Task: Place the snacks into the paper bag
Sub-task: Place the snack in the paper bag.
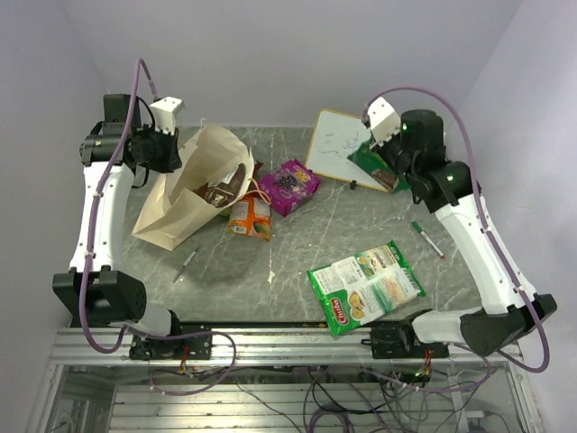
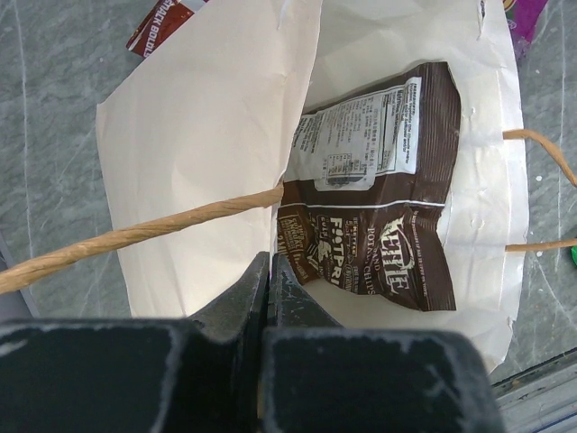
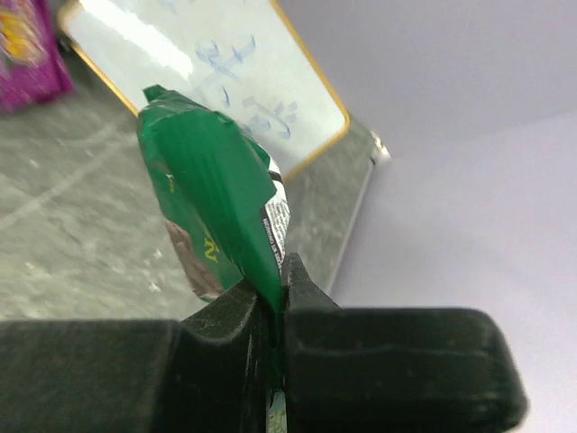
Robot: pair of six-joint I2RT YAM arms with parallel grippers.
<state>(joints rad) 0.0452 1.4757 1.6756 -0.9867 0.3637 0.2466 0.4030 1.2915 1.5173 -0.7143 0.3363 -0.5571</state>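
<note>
The cream paper bag (image 1: 185, 203) lies tilted at the left, its mouth facing the middle. My left gripper (image 1: 171, 153) is shut on the bag's rim (image 2: 225, 135), next to a cord handle (image 2: 135, 236). A brown packet (image 2: 379, 216) lies inside the bag. My right gripper (image 1: 386, 155) is shut on a green packet (image 3: 216, 198) and holds it above the whiteboard. An orange packet (image 1: 250, 216) and a purple packet (image 1: 290, 187) lie by the bag's mouth. A large green-and-white packet (image 1: 365, 287) lies near the front right. A red packet's corner (image 2: 162, 23) shows beside the bag.
A framed whiteboard (image 1: 338, 142) lies at the back right. A green pen (image 1: 427, 239) lies to the right and a grey pen (image 1: 187, 264) in front of the bag. Walls close in the back and both sides.
</note>
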